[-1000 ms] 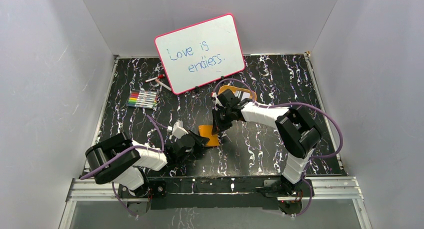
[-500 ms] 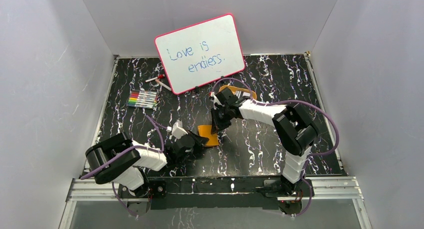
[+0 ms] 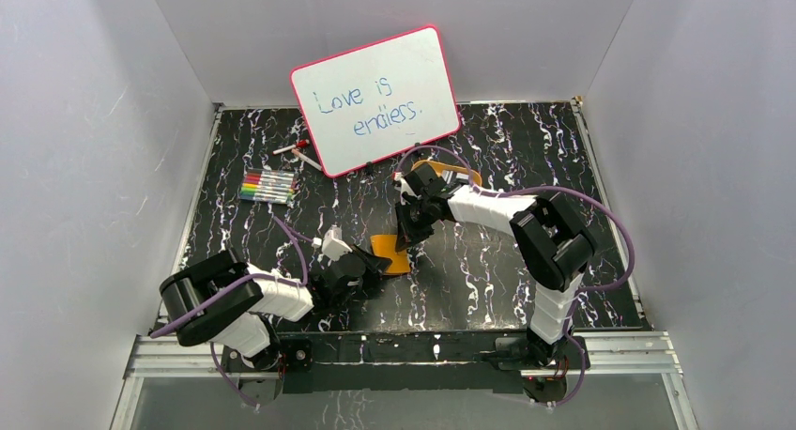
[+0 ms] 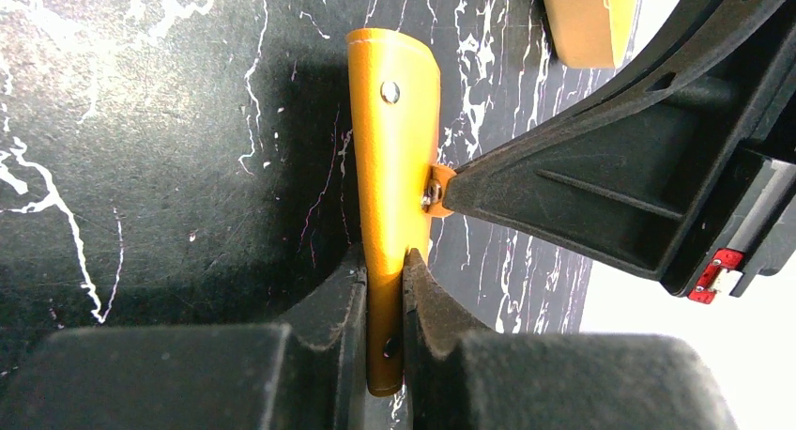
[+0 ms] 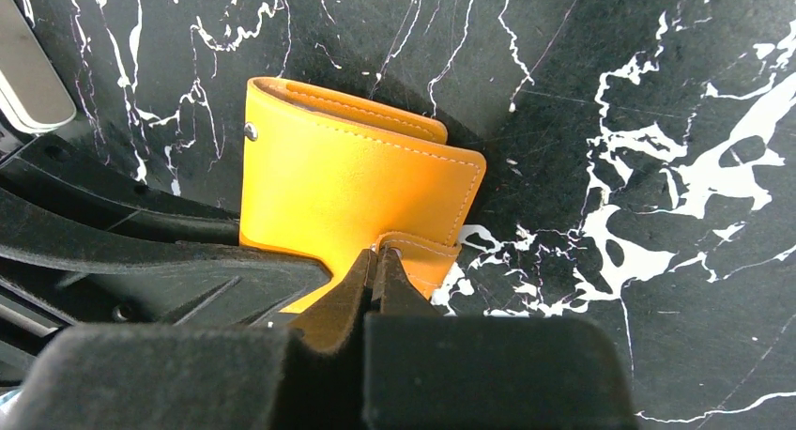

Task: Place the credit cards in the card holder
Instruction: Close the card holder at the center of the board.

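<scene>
- From the overhead camera, I have the left gripper [image 3: 374,266] clamped on the near-left edge of the card holder [image 3: 390,253], which sits mid-table between the two arms.
- The right gripper [image 3: 410,237] comes in from the far right and meets the holder's far edge.
- The cards [image 3: 458,179] look to be the pale shape on the orange tray [image 3: 474,175] beyond the right wrist. They are untouched and mostly hidden by the arm.
- Against the pictures from a second ago, only the right arm's elbow has drifted a little to the left. Both grippers and the holder sit where they were.
- I read that as a pull on the flap that has not freed it yet, so the holder is not open and no card can go in.
- The whiteboard [image 3: 375,99] and the markers [image 3: 268,185] lie on the far left, well clear.
- In the left wrist camera the holder [image 4: 392,148] stands on edge. My left fingers [image 4: 330,327] are squeezed narrow on its lower end, one on each face.
- The right gripper's tip [image 4: 452,188] touches the snap tab [image 4: 434,193] on the holder's right face.
- In the right wrist camera the right fingers [image 5: 343,294] are fully together, pinching that tab [image 5: 418,252] at the holder's near edge.
- The holder [image 5: 357,186] is folded shut, with its stitched flap lying flat.
</scene>
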You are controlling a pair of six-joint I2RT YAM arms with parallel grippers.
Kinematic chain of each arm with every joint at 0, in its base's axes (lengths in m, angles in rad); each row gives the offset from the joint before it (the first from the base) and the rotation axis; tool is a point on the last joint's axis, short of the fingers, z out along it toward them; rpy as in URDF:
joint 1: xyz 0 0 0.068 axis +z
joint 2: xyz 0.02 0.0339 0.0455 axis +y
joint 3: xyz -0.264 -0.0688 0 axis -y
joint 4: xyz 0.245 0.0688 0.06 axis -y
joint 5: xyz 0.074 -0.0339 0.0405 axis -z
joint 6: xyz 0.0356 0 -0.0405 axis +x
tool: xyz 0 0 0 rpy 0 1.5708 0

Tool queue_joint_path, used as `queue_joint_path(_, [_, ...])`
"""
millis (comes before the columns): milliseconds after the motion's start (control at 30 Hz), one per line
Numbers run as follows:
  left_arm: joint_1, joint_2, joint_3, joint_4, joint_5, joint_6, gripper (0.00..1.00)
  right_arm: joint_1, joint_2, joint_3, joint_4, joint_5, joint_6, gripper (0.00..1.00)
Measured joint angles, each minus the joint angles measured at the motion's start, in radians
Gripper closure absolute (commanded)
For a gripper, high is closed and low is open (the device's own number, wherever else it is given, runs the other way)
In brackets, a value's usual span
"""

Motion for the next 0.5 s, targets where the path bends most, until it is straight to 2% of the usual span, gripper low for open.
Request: queue_joint_path(500, [0.000,-0.013,0.006,-0.025,0.001,0.001,1.00,0.013,-0.026,0.000,-0.040,0.004,-0.109,1.00])
